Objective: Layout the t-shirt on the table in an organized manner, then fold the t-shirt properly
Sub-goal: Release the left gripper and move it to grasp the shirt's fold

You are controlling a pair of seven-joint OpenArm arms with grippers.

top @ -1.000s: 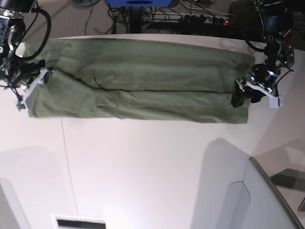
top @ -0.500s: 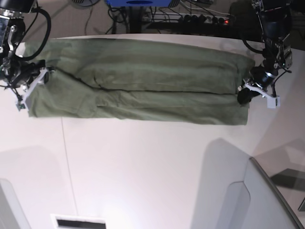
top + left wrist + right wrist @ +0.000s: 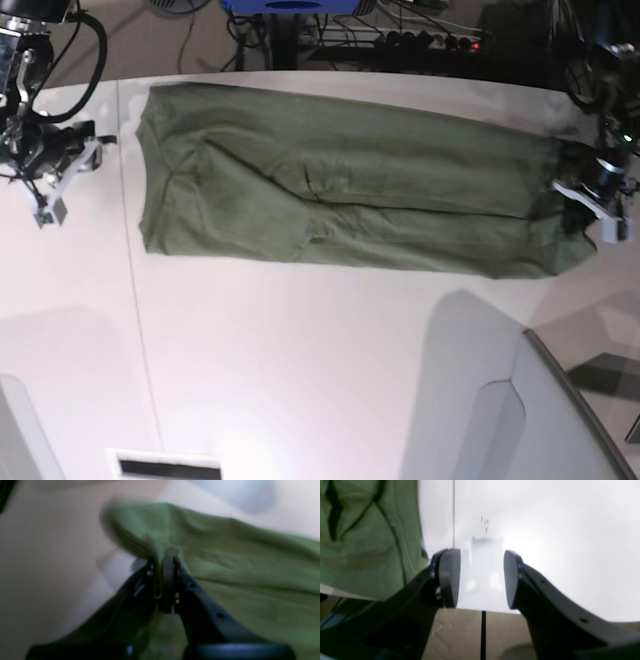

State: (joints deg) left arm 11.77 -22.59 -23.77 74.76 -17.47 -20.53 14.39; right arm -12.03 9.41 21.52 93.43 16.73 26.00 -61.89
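Across the upper frame, the wrinkled olive t-shirt lies long on the matte white table; left gripper fingers pinch its right edge, right gripper fingers gape, empty.

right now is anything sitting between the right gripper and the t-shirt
Nothing visible. The right gripper is open and empty, with only bare table between it and the near end of the t-shirt. The left gripper already pinches the far end.
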